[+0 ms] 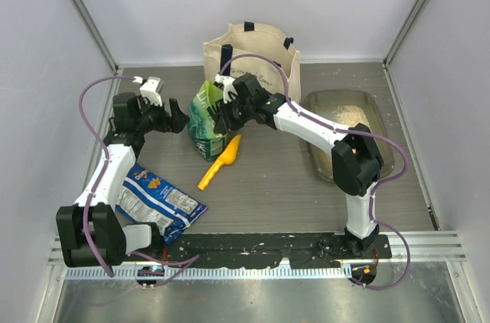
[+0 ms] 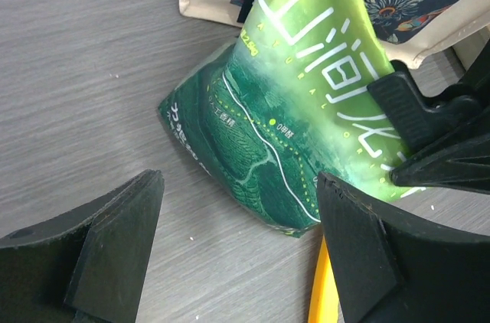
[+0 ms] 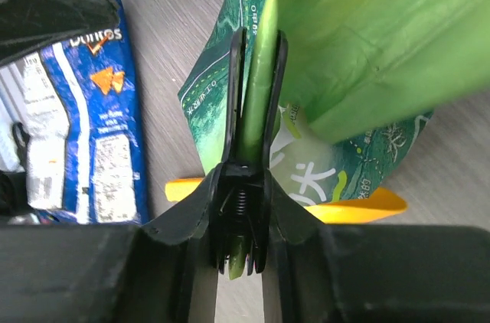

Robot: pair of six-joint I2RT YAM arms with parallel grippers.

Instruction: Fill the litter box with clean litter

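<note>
- Wide apart and empty, the left jaws (image 2: 239, 189) face the green pouch (image 2: 306, 101), which stands toward the far middle of the surface.
- Closed in, the right jaws (image 3: 245, 237) pinch the handles of a black clip (image 3: 249, 139) that sits on the pouch's top edge.
- Well apart from both, the litter box (image 1: 320, 99) lies along the surface's right edge, partly under the right arm's elbow.
- Shallow, translucent grey-brown and round-cornered, it shows a thin pale beige patch of clean litter (image 1: 349, 115) in its far half.
</note>
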